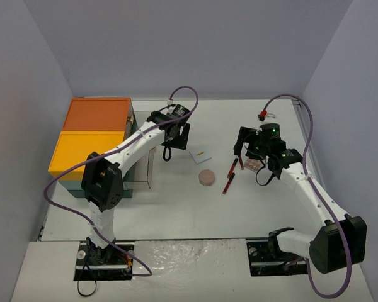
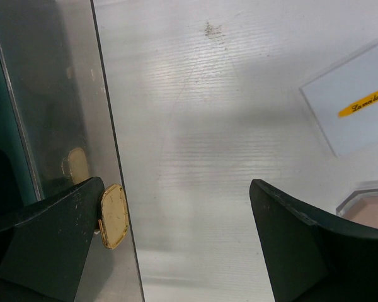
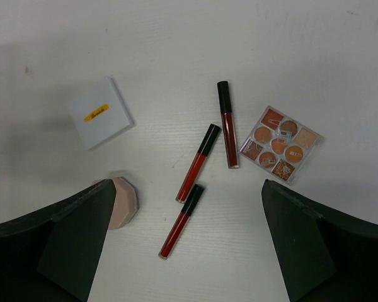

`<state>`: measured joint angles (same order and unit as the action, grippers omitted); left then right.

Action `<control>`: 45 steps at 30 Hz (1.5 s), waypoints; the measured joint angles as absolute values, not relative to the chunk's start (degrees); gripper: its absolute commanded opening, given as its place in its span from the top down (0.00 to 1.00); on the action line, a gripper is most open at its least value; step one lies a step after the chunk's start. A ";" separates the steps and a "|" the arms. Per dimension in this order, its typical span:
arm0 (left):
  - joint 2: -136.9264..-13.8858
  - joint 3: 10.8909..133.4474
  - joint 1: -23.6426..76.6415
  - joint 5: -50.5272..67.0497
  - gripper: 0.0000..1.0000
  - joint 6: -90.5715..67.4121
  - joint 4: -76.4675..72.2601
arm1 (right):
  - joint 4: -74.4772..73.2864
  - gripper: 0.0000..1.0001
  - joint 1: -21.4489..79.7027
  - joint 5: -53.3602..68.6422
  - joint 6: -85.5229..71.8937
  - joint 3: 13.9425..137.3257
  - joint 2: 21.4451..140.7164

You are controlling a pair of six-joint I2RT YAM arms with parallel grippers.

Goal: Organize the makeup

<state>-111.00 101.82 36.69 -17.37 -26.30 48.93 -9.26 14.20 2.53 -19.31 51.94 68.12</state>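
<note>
The makeup lies loose on the white table. A white card [image 3: 101,113] with a yellow label, a pink octagonal compact [image 3: 121,201], three red tubes with black caps [image 3: 198,162] and a square palette [image 3: 280,143] of tan shades all show in the right wrist view. My right gripper [image 3: 189,187] hangs open above them, holding nothing. My left gripper [image 2: 176,189] is open and well above bare table. Its left finger [image 2: 50,239] is beside a gold latch [image 2: 113,215] on a clear panel. The card [image 2: 356,119] and the compact [image 2: 372,207] lie to its right.
A teal box [image 1: 94,135] with orange and yellow tops stands at the left. Its clear panel [image 1: 145,170] juts out toward the table's middle. Grey walls close in the back and both sides.
</note>
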 measured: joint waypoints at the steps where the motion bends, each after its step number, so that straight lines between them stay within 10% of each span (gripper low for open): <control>1: -111.00 102.06 36.86 -17.40 0.03 -26.29 49.12 | -9.26 0.07 14.20 2.84 -19.27 51.88 68.83; 6: -111.00 103.51 36.97 -17.35 0.03 -26.45 50.35 | -9.40 0.23 14.21 4.08 -19.43 50.90 73.19; 23: -110.93 104.89 37.50 -15.71 0.03 -26.43 50.04 | -9.05 0.23 18.81 -0.89 -25.89 47.38 84.97; 35: -103.33 110.18 37.54 -13.05 0.03 -23.72 49.55 | -7.46 0.62 25.51 -4.92 -31.54 43.45 87.87; 40: -92.84 110.82 37.51 -13.41 0.03 -22.19 49.30 | -5.77 0.94 25.67 -5.87 -33.58 41.78 86.92; 45: -82.55 107.27 36.82 -13.82 0.03 -21.48 48.94 | -6.05 1.00 26.42 -5.82 -34.94 39.83 84.56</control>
<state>-82.55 107.27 36.82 -13.82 -21.48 48.94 -6.05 26.42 -5.82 -34.94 39.83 84.56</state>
